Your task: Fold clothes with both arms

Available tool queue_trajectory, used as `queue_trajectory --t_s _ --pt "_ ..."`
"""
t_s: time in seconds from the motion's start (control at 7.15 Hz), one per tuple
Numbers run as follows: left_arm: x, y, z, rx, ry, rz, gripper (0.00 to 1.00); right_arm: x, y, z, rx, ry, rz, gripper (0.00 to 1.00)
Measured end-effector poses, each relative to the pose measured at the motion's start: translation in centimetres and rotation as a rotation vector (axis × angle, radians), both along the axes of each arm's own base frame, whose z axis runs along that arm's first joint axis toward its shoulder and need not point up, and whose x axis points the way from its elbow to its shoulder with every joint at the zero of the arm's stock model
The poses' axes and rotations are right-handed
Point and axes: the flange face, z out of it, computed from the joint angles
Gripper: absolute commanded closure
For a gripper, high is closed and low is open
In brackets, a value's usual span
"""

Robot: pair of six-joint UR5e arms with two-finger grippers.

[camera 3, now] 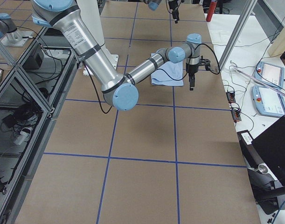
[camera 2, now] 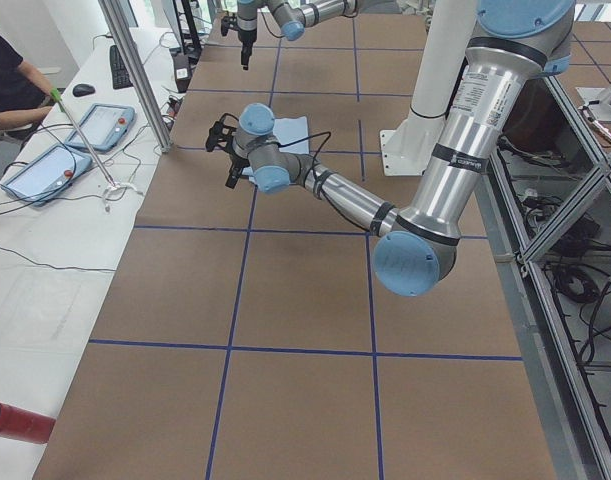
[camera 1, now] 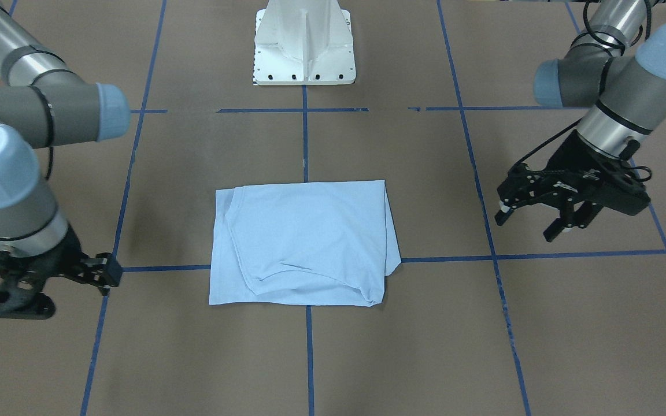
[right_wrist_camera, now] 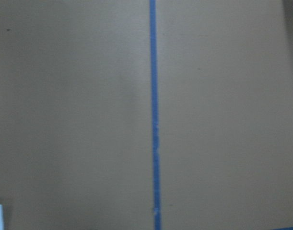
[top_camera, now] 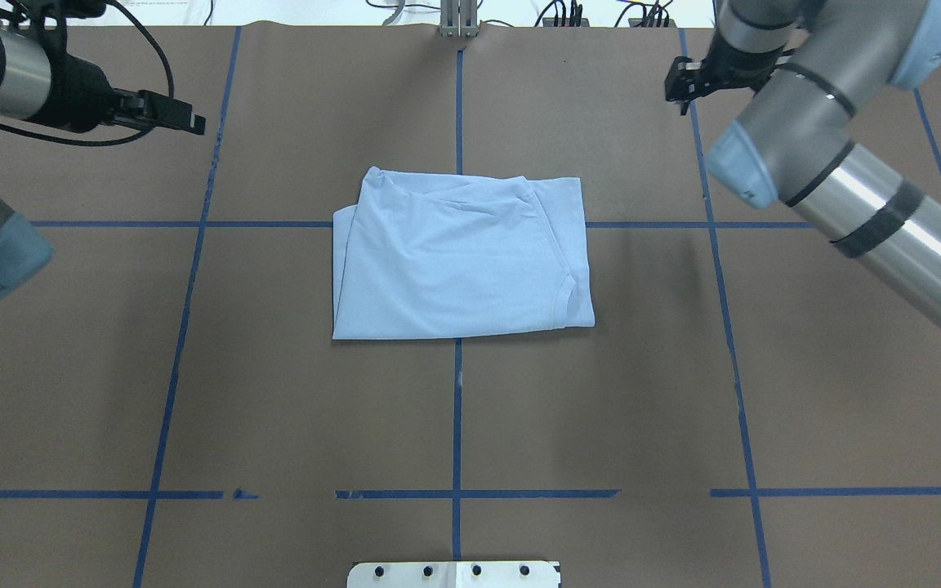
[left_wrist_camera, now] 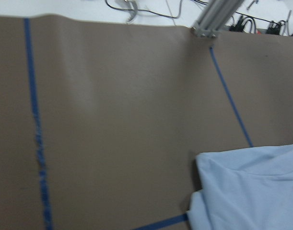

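Note:
The light blue T-shirt (camera 1: 304,242) lies folded into a rough rectangle at the middle of the brown table (top_camera: 458,257). Its print and neck label are hidden. A corner of it shows in the left wrist view (left_wrist_camera: 251,191). My left gripper (camera 1: 525,227) is open and empty. It hovers off to the shirt's side, well apart from it, and also shows in the overhead view (top_camera: 193,124). My right gripper (camera 1: 108,273) hovers beyond the shirt's other side (top_camera: 683,86). It is seen edge-on, looks open and holds nothing. The right wrist view shows bare table, tape and a bit of the shirt's edge.
The white pedestal base (camera 1: 304,46) stands at the robot's side of the table. Blue tape lines (top_camera: 457,408) cross the brown surface. A side bench holds tablets (camera 2: 45,170) and cables, with a person (camera 2: 5,80) beside it. A red cylinder (camera 2: 15,420) lies at that bench's near end.

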Motion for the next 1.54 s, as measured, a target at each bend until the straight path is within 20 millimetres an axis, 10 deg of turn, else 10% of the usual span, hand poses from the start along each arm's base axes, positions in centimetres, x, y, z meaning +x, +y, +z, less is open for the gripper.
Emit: queue_trajectory --t_s 0.42,0.84,1.12,1.54 --pt "-16.0 -4.2 6.0 0.1 -0.335 0.012 0.0 15.8 3.2 8.5 -0.002 -0.069 -0.059 0.0" --pt "-26.7 -0.8 15.7 0.195 -0.546 0.166 0.0 29.1 11.1 18.4 0.043 -0.097 -0.162 0.0" --pt "-29.6 3.0 20.6 0.192 -0.54 0.247 0.0 34.7 16.5 24.5 0.058 -0.085 -0.277 0.0" --pt "-29.3 6.4 24.9 0.126 -0.428 0.285 0.0 35.9 21.3 29.8 -0.017 -0.152 -0.289 0.0"
